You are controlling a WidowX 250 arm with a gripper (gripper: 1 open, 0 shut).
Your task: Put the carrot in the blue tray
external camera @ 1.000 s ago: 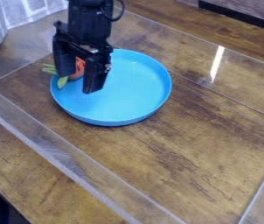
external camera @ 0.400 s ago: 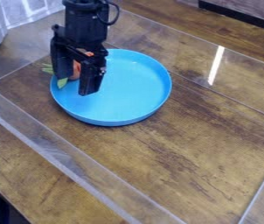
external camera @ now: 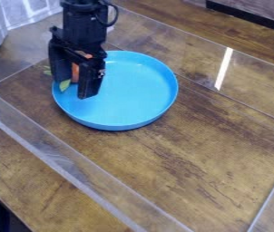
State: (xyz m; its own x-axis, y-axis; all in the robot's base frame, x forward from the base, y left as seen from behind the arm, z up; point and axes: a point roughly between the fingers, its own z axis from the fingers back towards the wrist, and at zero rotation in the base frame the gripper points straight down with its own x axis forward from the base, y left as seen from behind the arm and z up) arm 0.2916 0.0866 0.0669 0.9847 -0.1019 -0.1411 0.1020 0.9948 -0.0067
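Dark wood-grain worktop (external camera: 164,172) fills the view, glossy, with a clear sheet over it whose edges run diagonally across the near left corner; a bright glare streak sits far right of the end effector. Nearest stretch of worktop, well below-right of the end effector, is bare planks.

Blue tray (external camera: 133,91) sits mid-left on the worktop, round, shallow, low rim. Most of its floor lies to the right of the end effector.

End effector (external camera: 76,74) hangs over the tray's left rim, pointing straight down, black body. Jaws closed, gripping the carrot.

Carrot (external camera: 62,82) is mostly hidden behind the fingers: only a sliver of orange and green shows at the end effector's lower left, right at the tray's left rim. Can't tell whether it is held inside the rim or over it.

Beyond the end effector, the black arm runs up out of frame. Pale object in the far left corner, too cropped to identify.
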